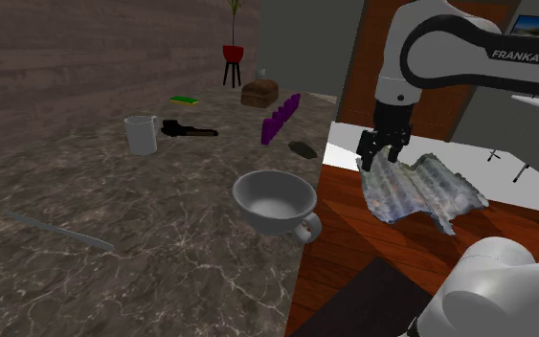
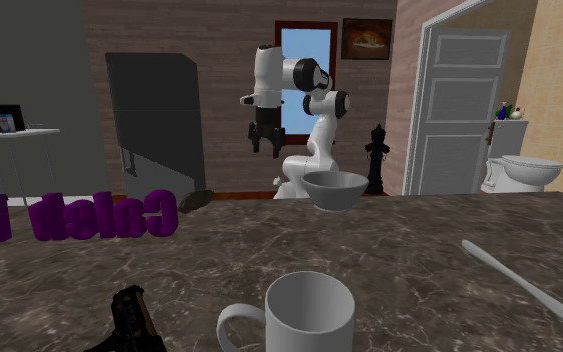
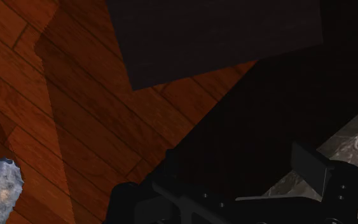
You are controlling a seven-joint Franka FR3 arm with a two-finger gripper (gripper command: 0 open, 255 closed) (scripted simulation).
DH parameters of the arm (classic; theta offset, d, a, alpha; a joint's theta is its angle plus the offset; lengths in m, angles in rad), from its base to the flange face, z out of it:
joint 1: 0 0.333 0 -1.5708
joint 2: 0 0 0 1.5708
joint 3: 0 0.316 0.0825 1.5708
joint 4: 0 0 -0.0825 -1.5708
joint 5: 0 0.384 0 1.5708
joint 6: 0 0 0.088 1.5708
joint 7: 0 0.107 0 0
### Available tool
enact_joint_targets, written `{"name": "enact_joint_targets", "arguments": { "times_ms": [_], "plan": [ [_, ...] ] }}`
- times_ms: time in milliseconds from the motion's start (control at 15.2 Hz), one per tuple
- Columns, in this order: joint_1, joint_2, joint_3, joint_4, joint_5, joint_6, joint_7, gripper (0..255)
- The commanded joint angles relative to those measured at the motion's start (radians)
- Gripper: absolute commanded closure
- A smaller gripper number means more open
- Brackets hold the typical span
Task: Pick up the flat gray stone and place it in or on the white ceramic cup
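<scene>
Dark grey, flat, irregular stone [image 1: 302,148] on the marbled counter [image 1: 162,249].

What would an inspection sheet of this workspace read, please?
Surface: dark marble counter, wooden floor beside it.
Job's things: flat dark stone at the counter edge; wide white cup and white mug, both upright, empty.
Clutter: black pistol, purple letters, brown box, long utensil; grey rumpled slab on the floor.
Grippers: gripper open, empty, above the floor.
Cables: nothing seen.
Surroundings: potted plant, white door, toilet.
</scene>
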Motion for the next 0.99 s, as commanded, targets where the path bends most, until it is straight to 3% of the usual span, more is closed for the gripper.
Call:
{"name": "enact_joint_targets", "arguments": {
  "times_ms": [0, 462, 924],
  "plan": [
    [0.000, 0.000, 0.000, 0.000, 0.000, 0.000, 0.000, 0],
    [0.023, 0.256, -0.091, 0.132, 0.020, 0.149, -0.113, 0],
    [0.049, 0.526, -0.166, 0.329, 0.094, 0.235, -0.245, 0]
  ]
}}
